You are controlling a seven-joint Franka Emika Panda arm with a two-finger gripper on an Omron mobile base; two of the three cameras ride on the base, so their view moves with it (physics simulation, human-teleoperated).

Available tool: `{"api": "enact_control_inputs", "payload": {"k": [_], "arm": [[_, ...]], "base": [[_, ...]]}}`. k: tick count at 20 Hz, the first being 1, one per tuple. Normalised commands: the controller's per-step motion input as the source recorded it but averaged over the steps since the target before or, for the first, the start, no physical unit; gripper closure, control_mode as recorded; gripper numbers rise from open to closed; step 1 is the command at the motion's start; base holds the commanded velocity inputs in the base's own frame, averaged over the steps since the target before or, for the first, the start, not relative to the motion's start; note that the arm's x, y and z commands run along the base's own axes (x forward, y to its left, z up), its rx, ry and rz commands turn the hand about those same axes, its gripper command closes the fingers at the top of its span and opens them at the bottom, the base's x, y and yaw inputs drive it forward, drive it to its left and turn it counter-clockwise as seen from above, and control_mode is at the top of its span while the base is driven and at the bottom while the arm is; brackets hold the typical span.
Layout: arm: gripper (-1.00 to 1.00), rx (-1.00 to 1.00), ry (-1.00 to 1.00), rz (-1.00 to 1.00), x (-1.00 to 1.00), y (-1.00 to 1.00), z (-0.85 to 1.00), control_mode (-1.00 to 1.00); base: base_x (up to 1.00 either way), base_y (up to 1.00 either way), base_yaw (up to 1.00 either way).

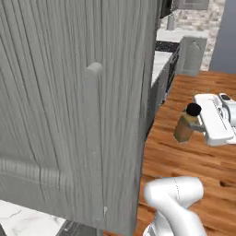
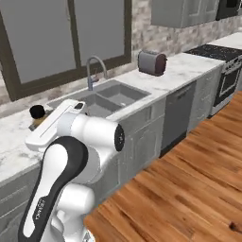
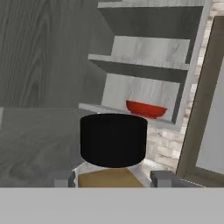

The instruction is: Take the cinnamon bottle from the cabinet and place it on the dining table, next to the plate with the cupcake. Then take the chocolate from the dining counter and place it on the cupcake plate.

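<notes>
The gripper (image 1: 196,124) is clamped on the bottle (image 1: 185,125), which hangs at right of centre in the left base view, clear of the open cabinet (image 1: 69,115) door that covers the left. In the hand view the black cap (image 3: 113,140) sits low and central between the fingertips (image 3: 63,178), shelves and a red bowl (image 3: 145,108) behind. The bottle looks light, rigid and smooth, so likely slippery; holding the brown body just under the cap seems soundest.
</notes>
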Motion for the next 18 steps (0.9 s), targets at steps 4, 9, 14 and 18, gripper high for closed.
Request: {"api": "enact_control_inputs", "payload": {"k": [4, 9, 14, 18], "arm": [[1.00, 0.00, 0.00, 0.00, 0.00, 0.00, 0.00, 1.00], [1.00, 0.00, 0.00, 0.00, 0.00, 0.00, 0.00, 1.00], [1.00, 0.00, 0.00, 0.00, 0.00, 0.00, 0.00, 1.00], [1.00, 0.00, 0.00, 0.00, 0.00, 0.00, 0.00, 1.00]], "base": [[0.00, 0.01, -1.00], [0.00, 0.01, -1.00], [0.00, 0.01, -1.00], [0.01, 0.01, -0.99]]}}
